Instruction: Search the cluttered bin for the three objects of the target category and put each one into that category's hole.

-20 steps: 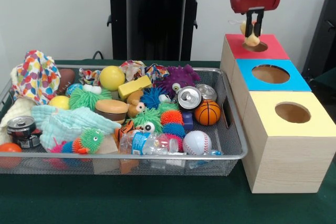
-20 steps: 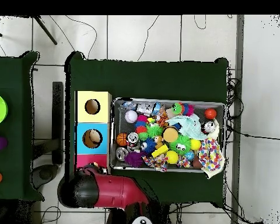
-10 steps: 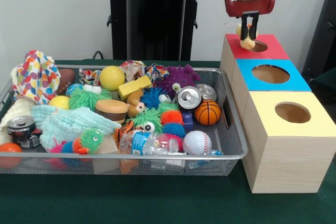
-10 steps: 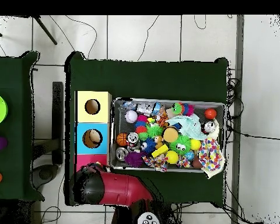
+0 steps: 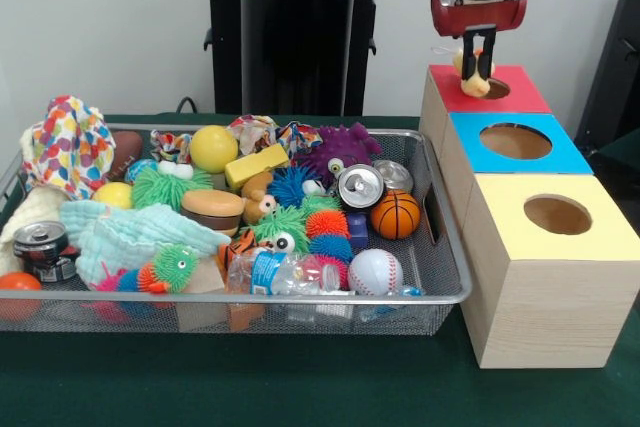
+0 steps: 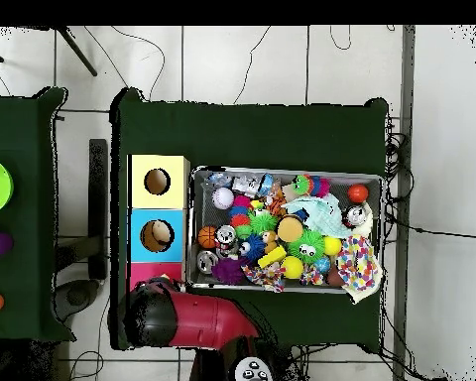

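My gripper (image 5: 473,65) hangs over the hole in the red top (image 5: 510,99) of the wooden box, at the far end of the row. It is shut on a small pale yellow toy (image 5: 469,68), which dangles just above the hole's rim. The wire bin (image 5: 447,282) to the left is packed with balls, spiky toys, cans and cloths. In the overhead view the red arm (image 6: 187,319) covers the red section and hides the gripper; the bin (image 6: 287,171) lies to its right.
The blue-topped (image 5: 560,152) and yellow-topped (image 5: 600,232) sections stand nearer, each with a round hole. Something tan shows inside the blue hole (image 6: 157,235) from overhead. A basketball (image 5: 396,214), a baseball (image 5: 375,271) and cans (image 5: 360,186) lie near the bin's right end.
The gripper has lowered a little over the red hole, still holding the yellow toy. The bin's contents are unchanged.
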